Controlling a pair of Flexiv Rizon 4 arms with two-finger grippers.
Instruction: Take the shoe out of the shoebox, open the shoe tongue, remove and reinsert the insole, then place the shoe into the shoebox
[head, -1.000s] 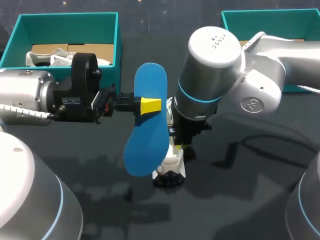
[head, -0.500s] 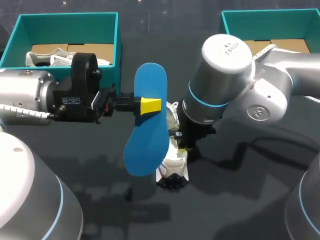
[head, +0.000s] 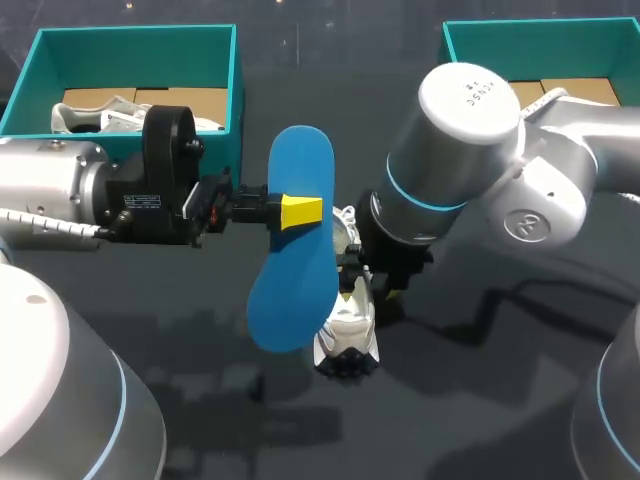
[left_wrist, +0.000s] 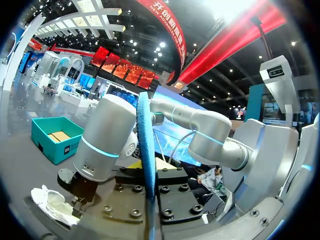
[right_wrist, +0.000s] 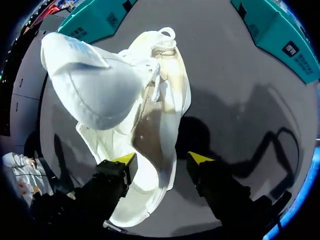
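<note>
Shifted toward 4 o'clock since a second earlier, the right gripper (right_wrist: 162, 160) had its yellow-tipped fingers apart, straddling the side wall of the white shoe (right_wrist: 150, 100), one tip over the opening and the other just off the wall. The shoe lay on the dark table (head: 480, 400) near its middle, nudged toward 5 o'clock with the arm. At its 10 o'clock the left gripper (head: 300, 212) had not moved and was clamped on the blue insole (head: 297, 270), held clear of the table. A teal shoebox (head: 235, 90) stood at 11 o'clock with another white shoe (head: 100, 115) inside, and a second teal box (head: 480, 35) stood at 1 o'clock.
</note>
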